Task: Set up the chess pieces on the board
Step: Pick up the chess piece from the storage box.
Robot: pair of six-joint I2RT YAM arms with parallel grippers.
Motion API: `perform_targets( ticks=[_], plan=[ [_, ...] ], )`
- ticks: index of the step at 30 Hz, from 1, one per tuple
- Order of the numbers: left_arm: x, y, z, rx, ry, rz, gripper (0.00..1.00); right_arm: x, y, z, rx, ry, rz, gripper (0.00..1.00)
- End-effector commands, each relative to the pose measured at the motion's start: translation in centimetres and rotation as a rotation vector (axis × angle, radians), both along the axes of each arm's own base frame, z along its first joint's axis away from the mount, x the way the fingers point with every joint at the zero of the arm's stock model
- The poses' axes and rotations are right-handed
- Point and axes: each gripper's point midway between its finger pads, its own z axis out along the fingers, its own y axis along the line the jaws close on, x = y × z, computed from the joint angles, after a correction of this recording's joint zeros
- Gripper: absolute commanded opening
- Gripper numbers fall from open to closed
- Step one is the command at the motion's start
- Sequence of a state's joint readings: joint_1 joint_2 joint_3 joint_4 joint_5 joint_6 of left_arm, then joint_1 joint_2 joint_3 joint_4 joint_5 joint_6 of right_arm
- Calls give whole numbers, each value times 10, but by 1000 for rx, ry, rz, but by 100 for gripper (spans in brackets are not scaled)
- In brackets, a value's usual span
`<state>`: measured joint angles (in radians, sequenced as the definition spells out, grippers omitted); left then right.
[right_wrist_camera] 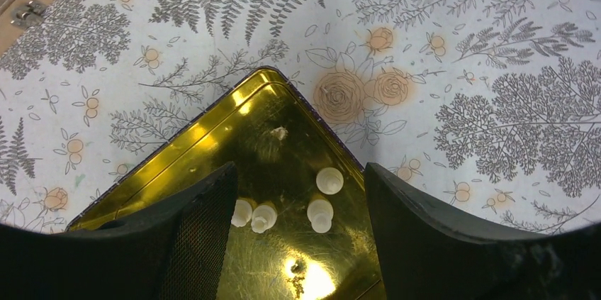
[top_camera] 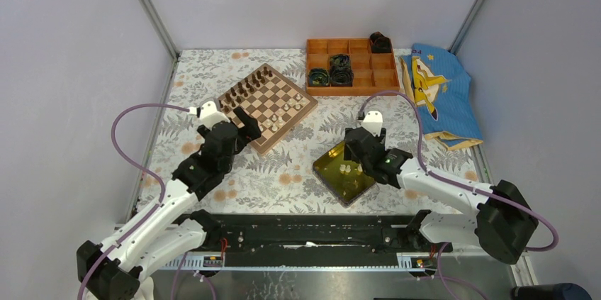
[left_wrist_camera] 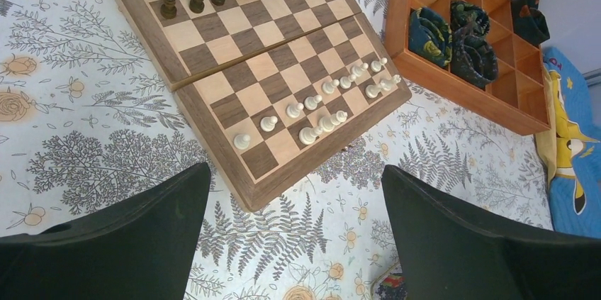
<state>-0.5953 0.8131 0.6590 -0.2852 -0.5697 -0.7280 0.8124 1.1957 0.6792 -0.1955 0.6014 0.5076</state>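
Fern-print cloth [top_camera: 283,172] carries the board [left_wrist_camera: 212,30], where most white pieces [left_wrist_camera: 312,105] already stand in two near rows. Four loose pieces [right_wrist_camera: 320,211] wait in the tray [right_wrist_camera: 212,137], between our right claw's [right_wrist_camera: 298,179] wide, empty jaws. Our left claw [left_wrist_camera: 296,172] hangs wide open, empty, near the board.

Soft, even light from above fills all three views, bright enough for crisp detail on the patterned tablecloth [top_camera: 283,172] and leaving only faint shadows beneath the arms. The glossy yellow tray [right_wrist_camera: 269,115] throws back a hot white glare spot in the right wrist view, while in both wrist views the dark fingers [left_wrist_camera: 127,243] close to the lens look slightly soft and featureless.
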Motion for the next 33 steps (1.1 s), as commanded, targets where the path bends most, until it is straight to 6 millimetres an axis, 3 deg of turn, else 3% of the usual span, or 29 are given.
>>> perform_targets(
  ticks=[1,18,33],
  plan=[
    [1,-4,7,-34,-38,-6,99,1,-6,9,58,-41,-89,72],
    [1,-6,6,-39,-36,-14,99,-16,-8,-6,73,33,-70,49],
    [1,-7,7,-46,-41,-20,99,-30,-11,-24,84,91,-79,45]
  ],
)
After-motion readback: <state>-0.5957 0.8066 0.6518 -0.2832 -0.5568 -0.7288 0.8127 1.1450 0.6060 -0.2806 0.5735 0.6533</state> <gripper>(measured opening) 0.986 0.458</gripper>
